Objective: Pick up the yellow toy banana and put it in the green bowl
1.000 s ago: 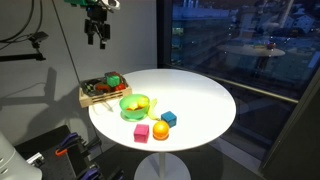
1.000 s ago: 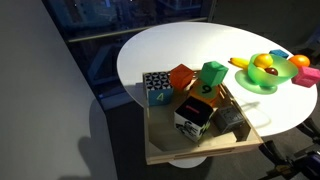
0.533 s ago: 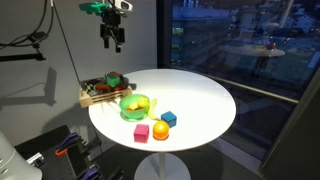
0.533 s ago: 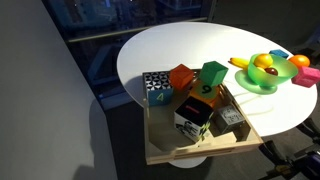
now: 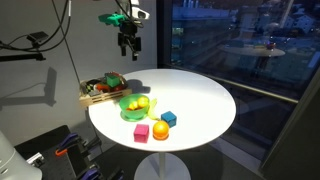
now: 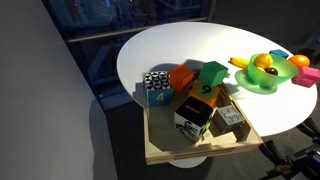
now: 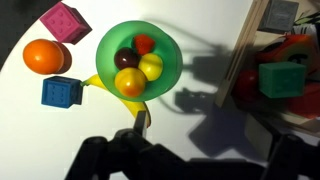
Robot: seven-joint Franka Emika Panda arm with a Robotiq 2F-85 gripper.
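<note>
The green bowl (image 7: 168, 48) stands on the white round table near the wooden tray, with a few small toy fruits in it; it shows in both exterior views (image 5: 135, 106) (image 6: 262, 82). The yellow toy banana (image 7: 98, 82) lies on the table against the bowl's rim, partly tucked under it; one end shows in an exterior view (image 6: 239, 63). My gripper (image 5: 127, 48) hangs high above the table's far edge, open and empty. In the wrist view its dark fingers fill the bottom, well apart (image 7: 190, 160).
An orange ball (image 7: 43, 56), a pink block (image 7: 65, 20) and a blue block (image 7: 62, 92) lie beside the bowl. A wooden tray (image 6: 200, 148) of numbered blocks overhangs the table edge next to the bowl. A dark window stands behind the table.
My gripper has swung sideways from beside the table to above its far edge and come slightly lower. The objects have not moved.
</note>
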